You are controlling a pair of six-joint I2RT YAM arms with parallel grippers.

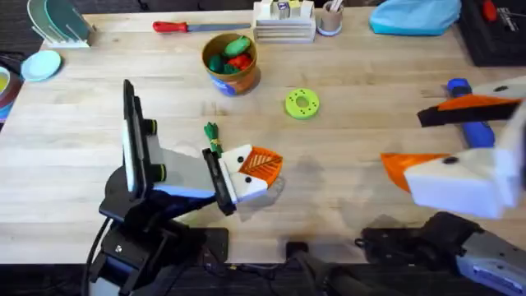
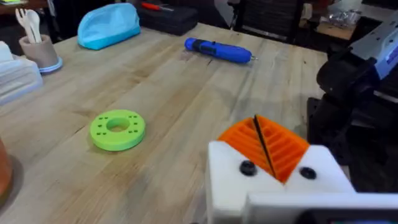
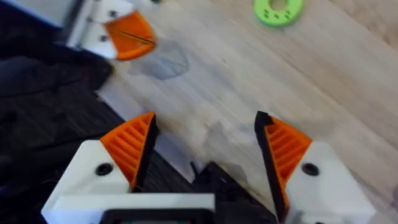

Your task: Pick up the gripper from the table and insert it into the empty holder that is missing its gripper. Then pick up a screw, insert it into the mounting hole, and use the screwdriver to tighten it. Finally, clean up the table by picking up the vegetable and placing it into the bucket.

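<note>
- The gripper (image 1: 261, 164), an orange ribbed wedge, sat mounted at the tip of the left tool (image 1: 256, 171), pressed against its mate with a thin dark line between them; in the left wrist view the orange wedges (image 2: 267, 146) rose from the white holder (image 2: 273, 180).
- The left tool was closed, pads together, nothing held between them, low over the desk (image 1: 353, 123) near its middle.
- The mounting hole area showed as two dark dots on the white holder, one (image 2: 247, 167) left of the wedges, one (image 2: 306, 173) right; cannot tell whether a screw sat in either.
- The vegetable (image 1: 213, 138), small and dark green, lay on the desk just beside the left tool, on its far side, touching or almost touching the white mount.
- The bucket (image 1: 231, 60) stood farther back, well apart from the left tool, with red and green produce inside.
- The screwdriver (image 1: 468, 111), blue handle, lay on the desk's right side, partly hidden under the right tool (image 1: 411, 140); in the left wrist view the screwdriver (image 2: 217, 51) lay flat on the desk.
- The right tool (image 3: 205, 146) was wide open, empty, raised above the desk's front edge.
- A green ring disc (image 1: 302, 104) lay between bucket and screwdriver.
- A red-handled tool (image 1: 177, 26) lay at the back edge.
</note>
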